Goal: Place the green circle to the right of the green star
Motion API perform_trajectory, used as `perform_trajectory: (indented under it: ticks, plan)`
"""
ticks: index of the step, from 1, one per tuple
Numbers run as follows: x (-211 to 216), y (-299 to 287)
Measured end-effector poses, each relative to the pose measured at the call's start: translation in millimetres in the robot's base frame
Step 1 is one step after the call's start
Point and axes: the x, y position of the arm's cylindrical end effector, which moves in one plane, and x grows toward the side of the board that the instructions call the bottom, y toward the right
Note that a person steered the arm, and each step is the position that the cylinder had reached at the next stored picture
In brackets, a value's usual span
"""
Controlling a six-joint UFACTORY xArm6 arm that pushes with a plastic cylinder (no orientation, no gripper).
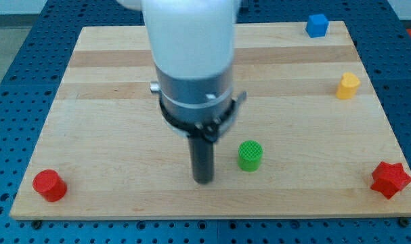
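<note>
Our rod comes down out of the white and grey arm housing, and my tip rests on the wooden board well below its middle. There are no jaws to open or close here: the rod is a plain pusher and holds nothing.

We take my tip as the landmark for everything else. The green circle, a short ribbed cylinder, stands just to the view's right of my tip and slightly higher in the view; a narrow strip of bare board separates the two, so they are near but not touching.

We cannot see the green star; whether it lies behind the arm housing, we cannot tell.

Further out from my tip, the red cylinder sits well apart toward the view's left, at about the same height as my tip, close to the board's bottom-left corner. The red star lies well apart toward the view's right, near the bottom-right corner. The yellow block, with angled sides, stands far to the view's upper right of my tip, near the right edge. The blue cube is farther still, at the board's top edge toward the right corner.
</note>
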Motion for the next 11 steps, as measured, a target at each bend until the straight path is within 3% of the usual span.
perform_trajectory:
  ticks: [1, 2, 5, 11]
  plan:
    - [1.2, 70.1]
    - [-14.3, 100.5]
    - [-42.4, 6.6]
    - [-179.2, 14.1]
